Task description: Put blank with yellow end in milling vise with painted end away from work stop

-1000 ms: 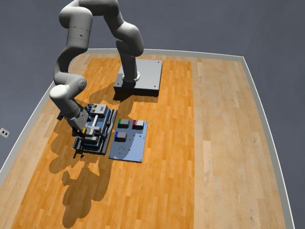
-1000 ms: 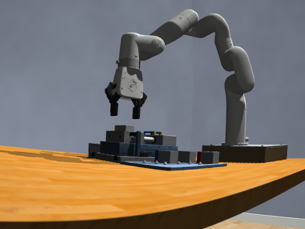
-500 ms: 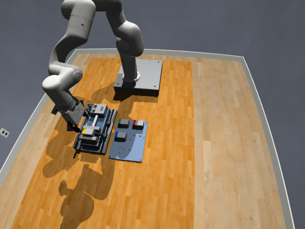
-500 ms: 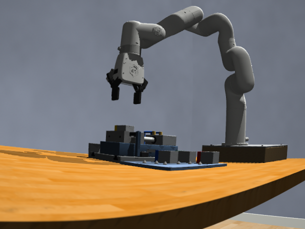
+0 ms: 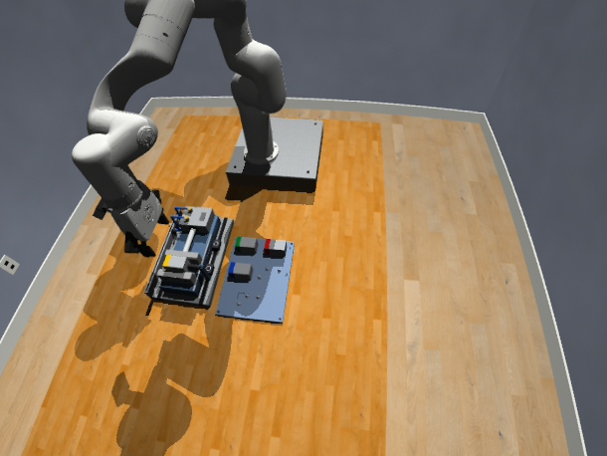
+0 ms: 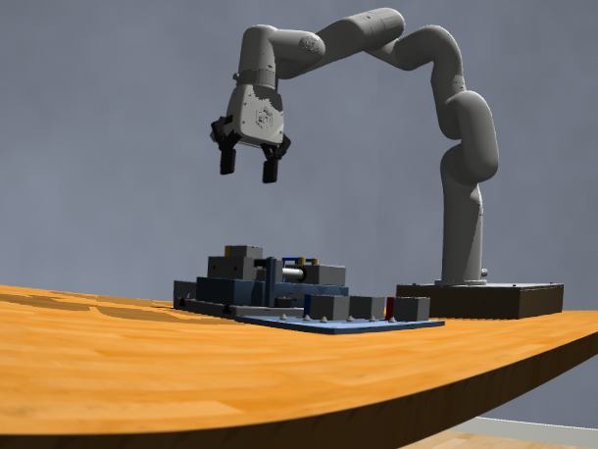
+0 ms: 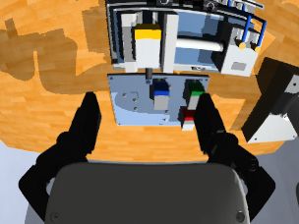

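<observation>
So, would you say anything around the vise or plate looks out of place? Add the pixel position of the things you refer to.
Nothing stands out. The yellow blank (image 5: 178,264) (image 6: 248,251) (image 7: 148,49) sits straight between the jaws, and the blue blank (image 5: 243,272) (image 6: 334,308) (image 7: 160,102), green blank (image 5: 248,245) (image 6: 367,308) (image 7: 194,103) and red blank (image 5: 278,248) (image 6: 413,310) (image 7: 188,124) rest on the plate (image 5: 269,306) (image 6: 338,330) (image 7: 143,117). Whether the yellow one fully meets its stop is too fine to tell.

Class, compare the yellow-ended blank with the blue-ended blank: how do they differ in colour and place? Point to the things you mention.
The yellow-ended blank (image 5: 175,262) (image 6: 246,251) (image 7: 148,48) has a yellow end; the blue-ended blank (image 5: 241,272) (image 6: 329,308) (image 7: 160,101) has a blue one. The yellow-ended blank sits between the vise jaws, its top above them; the blue-ended blank rests lower, on the infeed plate (image 5: 269,304) (image 6: 338,328) (image 7: 143,119). Both are grey blocks painted at one end.
</observation>
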Tool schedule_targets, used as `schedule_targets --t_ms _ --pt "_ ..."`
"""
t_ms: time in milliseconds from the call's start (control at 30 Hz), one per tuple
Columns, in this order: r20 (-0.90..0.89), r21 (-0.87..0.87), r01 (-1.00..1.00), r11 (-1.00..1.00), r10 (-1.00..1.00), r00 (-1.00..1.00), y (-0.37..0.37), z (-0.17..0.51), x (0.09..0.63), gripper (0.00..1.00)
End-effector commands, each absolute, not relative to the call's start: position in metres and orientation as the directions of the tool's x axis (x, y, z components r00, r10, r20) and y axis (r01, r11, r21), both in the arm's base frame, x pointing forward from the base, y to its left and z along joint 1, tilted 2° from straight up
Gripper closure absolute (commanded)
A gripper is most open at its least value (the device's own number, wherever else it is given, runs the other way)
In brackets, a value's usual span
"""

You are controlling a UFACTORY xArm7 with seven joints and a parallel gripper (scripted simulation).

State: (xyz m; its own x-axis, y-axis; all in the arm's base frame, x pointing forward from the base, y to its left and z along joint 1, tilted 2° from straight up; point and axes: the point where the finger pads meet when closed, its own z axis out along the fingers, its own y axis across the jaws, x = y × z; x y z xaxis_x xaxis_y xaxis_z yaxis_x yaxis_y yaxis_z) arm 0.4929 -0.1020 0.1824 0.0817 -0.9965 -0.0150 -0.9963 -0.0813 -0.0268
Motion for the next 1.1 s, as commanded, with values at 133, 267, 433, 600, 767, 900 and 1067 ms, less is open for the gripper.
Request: schedule_targets --t_ms 133,267,433,600,767,900,1067 --pt "-0.013 -0.032 -0.996 -0.081 -0.997 0.082 -0.102 0.179 0.495 0.00" --pt "-0.013 -0.032 -0.996 -0.081 -0.997 0.082 -0.102 0.175 0.495 0.00" --pt "-0.013 -0.032 -0.996 -0.081 -0.997 0.082 -0.102 0.175 0.495 0.00" --pt "-0.013 -0.032 -0.996 -0.081 -0.997 0.082 -0.102 0.174 0.495 0.00" --pt "-0.013 -0.032 -0.996 -0.081 -0.997 0.082 -0.102 0.171 0.495 0.00" --pt "-0.013 -0.032 -0.996 -0.081 -0.997 0.082 -0.102 0.170 0.495 0.00" --pt "-0.013 -0.032 -0.996 -0.081 -0.997 0.082 -0.102 0.170 0.495 0.00"
